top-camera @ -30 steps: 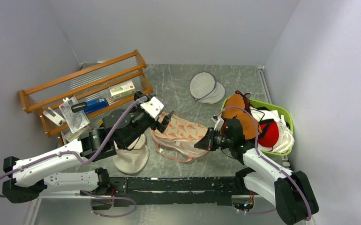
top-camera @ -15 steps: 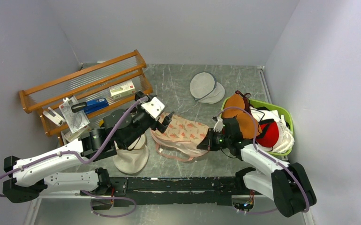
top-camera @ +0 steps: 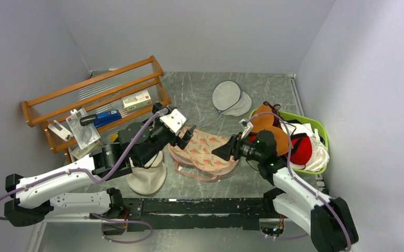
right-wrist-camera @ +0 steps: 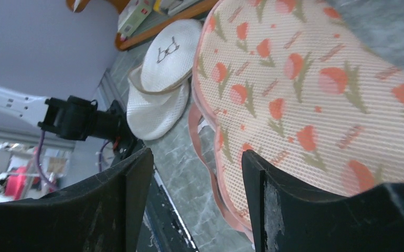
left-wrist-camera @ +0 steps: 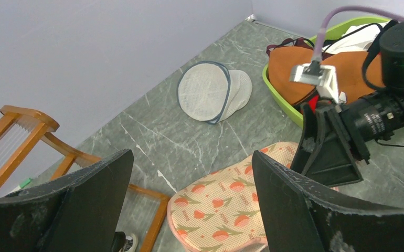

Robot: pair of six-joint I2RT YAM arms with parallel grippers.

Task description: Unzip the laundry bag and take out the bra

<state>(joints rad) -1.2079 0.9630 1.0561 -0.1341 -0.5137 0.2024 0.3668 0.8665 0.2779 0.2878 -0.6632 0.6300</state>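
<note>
Pink laundry bag [top-camera: 205, 149] lies mid-table between the left gripper [top-camera: 187, 136] and right gripper [top-camera: 222, 152], both spread wide and empty. The orange bra [top-camera: 267, 121] rests outside it on the green basket [top-camera: 319, 127], but the bag still looks closed and full.

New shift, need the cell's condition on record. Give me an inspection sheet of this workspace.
Surface: grey marbled tabletop, no spills seen.
Job's things: pale pink peanut-shaped laundry bag with red-orange motifs lies flat mid-table; orange moulded-cup bra with black trim lies on the green plastic basket's rim, outside the bag.
Clutter: cream mesh bag with glasses mark, round white mesh pouch, wooden rack holding small items, red and white garments in basket.
Grippers: left gripper and right gripper open, empty, one at each end of the bag.
Cables: purple cable along each arm, the right one arching over the basket.
Surroundings: plain grey walls on three sides.
</note>
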